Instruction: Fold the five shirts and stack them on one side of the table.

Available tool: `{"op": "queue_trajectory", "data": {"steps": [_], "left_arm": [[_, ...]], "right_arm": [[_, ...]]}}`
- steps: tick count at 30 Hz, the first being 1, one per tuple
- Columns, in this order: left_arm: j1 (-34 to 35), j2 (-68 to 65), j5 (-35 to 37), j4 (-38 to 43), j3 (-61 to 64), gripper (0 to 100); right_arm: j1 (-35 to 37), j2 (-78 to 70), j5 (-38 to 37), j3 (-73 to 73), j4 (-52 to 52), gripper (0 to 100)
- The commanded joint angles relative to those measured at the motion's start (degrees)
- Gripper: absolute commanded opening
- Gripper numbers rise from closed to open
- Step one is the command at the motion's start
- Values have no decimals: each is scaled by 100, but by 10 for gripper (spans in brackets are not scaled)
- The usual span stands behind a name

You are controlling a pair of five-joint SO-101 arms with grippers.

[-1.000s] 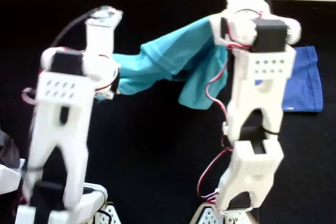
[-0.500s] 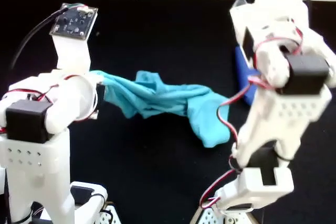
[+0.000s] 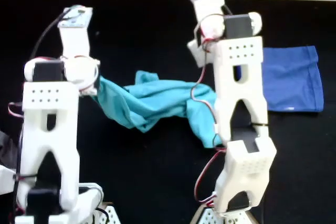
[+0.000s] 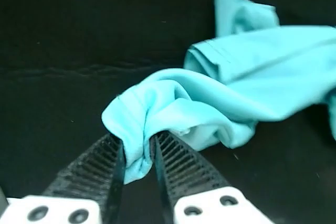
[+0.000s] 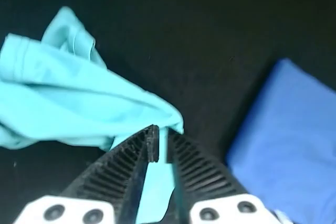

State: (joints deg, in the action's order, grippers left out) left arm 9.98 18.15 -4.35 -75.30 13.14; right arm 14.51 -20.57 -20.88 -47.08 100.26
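Only the left tool (image 4: 136,148) clamped your teal shirt (image 3: 152,100); the high view showed you it sagging from that tool to the table.

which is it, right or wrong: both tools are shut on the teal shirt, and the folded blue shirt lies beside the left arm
Wrong in both respects: the blue shirt lies beside the right arm, not the left, as the high view shows. And only the left tool is shut on the teal shirt.
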Motion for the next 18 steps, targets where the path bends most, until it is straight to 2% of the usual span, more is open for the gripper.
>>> {"op": "queue_trajectory", "data": {"steps": [1, 9, 15, 18], "left_arm": [[268, -505, 26, 176, -347, 9], [884, -1437, 26, 132, -1288, 9], [1209, -1648, 26, 132, -1587, 9], [1314, -1604, 35, 132, -1727, 9]], "right_arm": [[198, 57, 62, 549, 75, 184], [1007, 778, 176, 3222, -136, 182], [1903, 1745, 229, 5631, -1710, 288], [1947, 1736, 202, 6440, -2545, 293]]}}
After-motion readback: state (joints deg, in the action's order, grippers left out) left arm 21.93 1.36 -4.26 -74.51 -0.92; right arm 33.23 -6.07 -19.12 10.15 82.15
